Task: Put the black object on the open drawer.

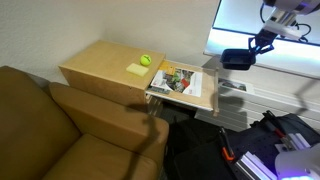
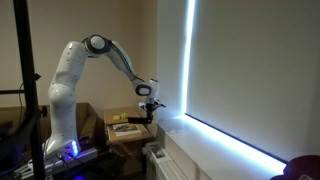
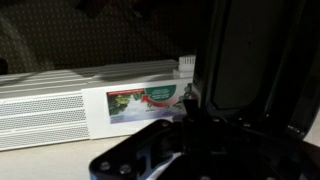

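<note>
My gripper is shut on the black object, a flattish dark item, and holds it in the air up and to the right of the open drawer. The drawer is light wood, pulled out of the pale cabinet, with colourful papers inside. In an exterior view the gripper hangs with the black object just above and beside the drawer. In the wrist view the black object fills the right side, gripped at its lower edge by the gripper.
The cabinet top carries a yellow-green ball and a yellow note. A brown sofa stands in front. A large black robot stand rests on the floor. A white heater runs below the bright window.
</note>
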Robot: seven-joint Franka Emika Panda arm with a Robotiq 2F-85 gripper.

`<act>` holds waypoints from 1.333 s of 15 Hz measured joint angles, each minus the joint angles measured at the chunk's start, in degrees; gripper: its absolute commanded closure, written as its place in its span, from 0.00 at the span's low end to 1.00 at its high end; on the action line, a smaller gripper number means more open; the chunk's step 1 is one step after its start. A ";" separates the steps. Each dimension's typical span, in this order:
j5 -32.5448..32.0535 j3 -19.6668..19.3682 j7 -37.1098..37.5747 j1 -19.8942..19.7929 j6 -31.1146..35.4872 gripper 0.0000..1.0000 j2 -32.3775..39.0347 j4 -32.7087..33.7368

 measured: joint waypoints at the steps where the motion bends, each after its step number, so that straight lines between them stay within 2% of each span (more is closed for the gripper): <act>1: -0.01 1.25 0.01 1.27 0.00 0.99 0.29 0.01; 5: -0.34 5.45 -0.02 6.54 0.00 0.99 1.88 0.53; 9: -1.73 7.51 0.11 10.42 0.08 0.96 4.30 1.71; 14: -2.23 7.46 0.58 11.05 0.71 0.99 5.34 2.24; 17: -1.98 8.28 2.82 12.07 6.44 0.99 7.68 2.20; 20: -2.40 8.66 8.00 16.01 14.74 0.99 12.16 2.27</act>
